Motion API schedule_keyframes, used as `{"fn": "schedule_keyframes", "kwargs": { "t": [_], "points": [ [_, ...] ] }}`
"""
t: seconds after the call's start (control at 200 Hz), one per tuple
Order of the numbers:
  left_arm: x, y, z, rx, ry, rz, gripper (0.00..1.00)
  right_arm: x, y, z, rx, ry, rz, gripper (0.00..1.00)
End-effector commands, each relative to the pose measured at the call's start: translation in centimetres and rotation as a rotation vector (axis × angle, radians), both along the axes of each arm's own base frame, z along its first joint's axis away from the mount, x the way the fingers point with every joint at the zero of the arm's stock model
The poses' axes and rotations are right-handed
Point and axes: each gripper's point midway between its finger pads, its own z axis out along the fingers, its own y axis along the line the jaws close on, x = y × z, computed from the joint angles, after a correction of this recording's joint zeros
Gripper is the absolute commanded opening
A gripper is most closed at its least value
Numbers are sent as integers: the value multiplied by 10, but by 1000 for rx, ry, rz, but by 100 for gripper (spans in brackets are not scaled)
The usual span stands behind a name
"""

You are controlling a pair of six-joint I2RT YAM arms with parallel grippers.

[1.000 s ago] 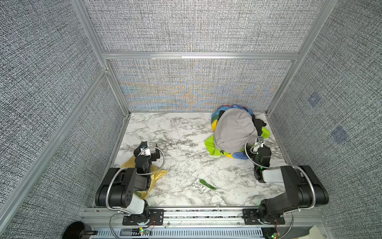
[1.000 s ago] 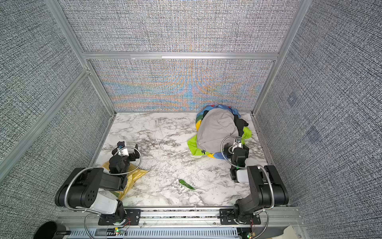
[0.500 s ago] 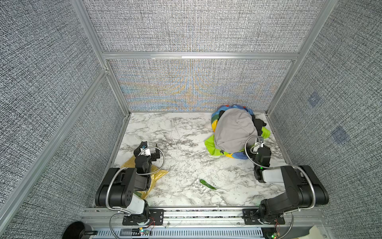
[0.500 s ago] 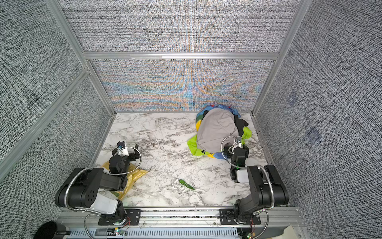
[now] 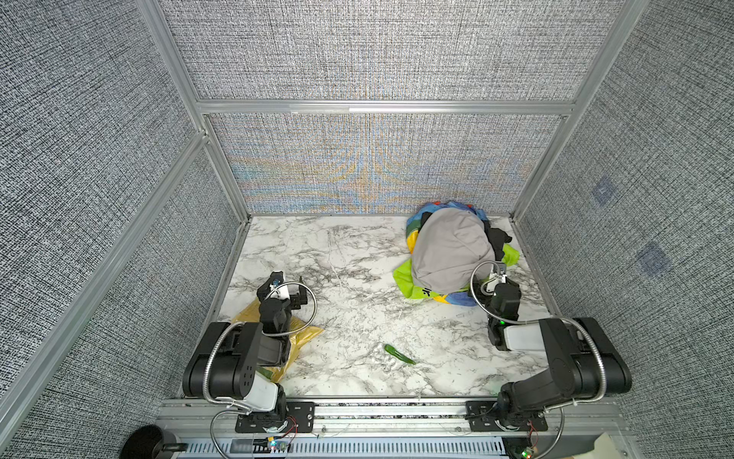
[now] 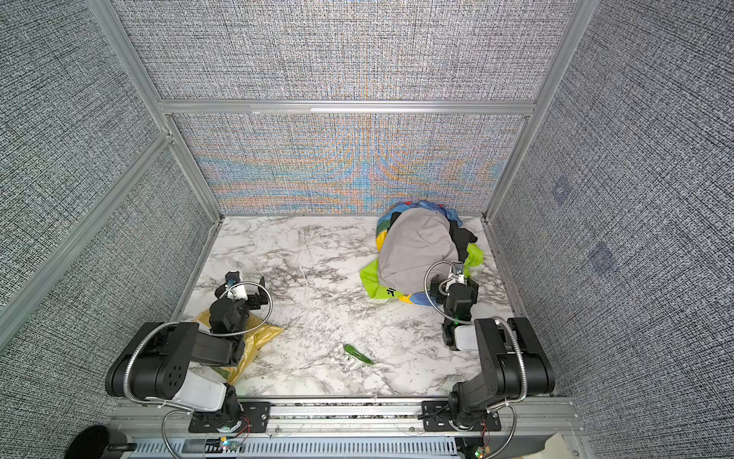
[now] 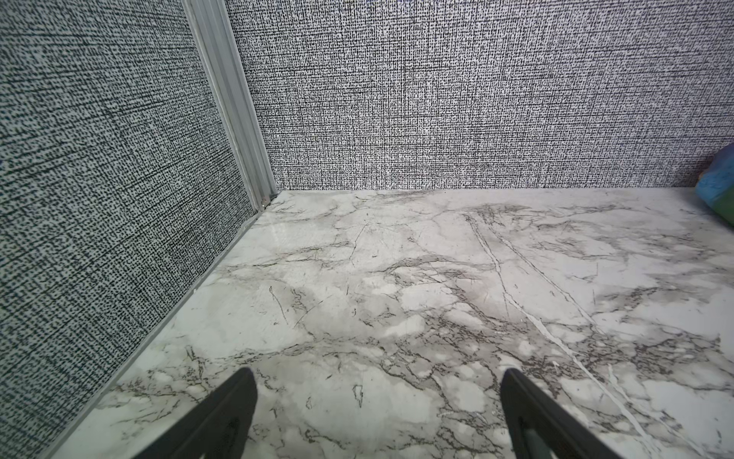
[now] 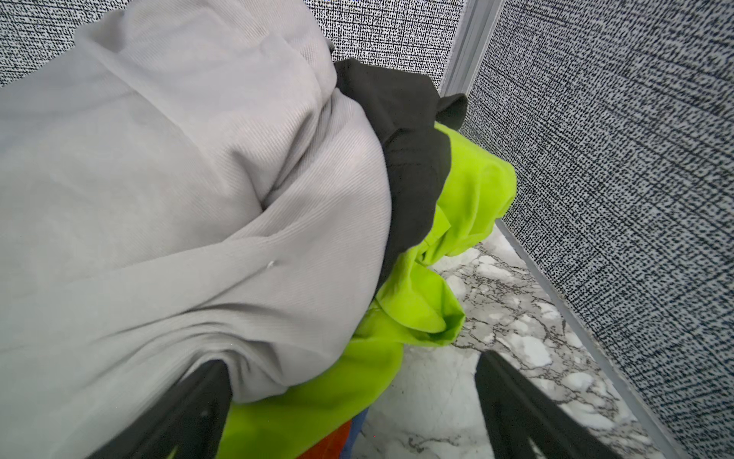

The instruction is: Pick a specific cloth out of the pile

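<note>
**Top views.** The pile [image 5: 452, 254] is sitting in the far right corner of the marble table [image 5: 349, 254], against the back wall and near the right wall. A grey cloth [image 5: 451, 248] is covering most of it. The cloth [image 5: 402, 278], lime green, is lying beneath the grey one. It is showing as a flap at the pile's near left edge, bearing a dark logo [image 5: 425, 292], and as a fold at the pile's right side. A black cloth [image 5: 498, 238] is poking out on the right between grey and lime. A striped cloth [image 5: 447, 206] is showing along the back and near edges. The right gripper [image 5: 494, 278] is hanging at the pile's near right edge. The left gripper [image 5: 288, 284] is hanging over bare marble on the left, well apart from the pile. A yellow bag [image 5: 304, 336] is lying partly under the left arm, and a small green object [image 5: 398, 355] is lying near the front middle.

**Right wrist view.** The right gripper [image 8: 353, 357] is standing with jaws wide apart, gripping nothing. One finger [image 8: 198, 397] is touching the lowest fold of the grey cloth [image 8: 178, 179]; the other is standing over bare marble. The cloth [image 8: 472, 190] is lying between the two fingers and spreading toward the side wall, beneath the black cloth [image 8: 409, 159].

**Left wrist view.** The left gripper [image 7: 377, 373] is standing with jaws wide apart and empty, facing the far left corner. A blue patch of the striped cloth [image 7: 719, 183] is showing at the margin.
</note>
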Motion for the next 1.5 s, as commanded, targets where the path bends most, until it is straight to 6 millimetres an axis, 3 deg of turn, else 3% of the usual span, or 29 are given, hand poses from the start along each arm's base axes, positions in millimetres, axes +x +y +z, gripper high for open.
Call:
{"fn": "schedule_keyframes", "kwargs": {
  "t": [0.0,0.786,1.496],
  "points": [
    [1,-1,9,-5,-35,-5,99,3,-1,11,9,-45,-13,99],
    [-1,0,10,-5,-42,0,99,3,-1,11,9,-47,-13,99],
    [-20,3,24,-3,-124,24,99,-17,-7,22,27,-128,-38,99]
  ]
}}
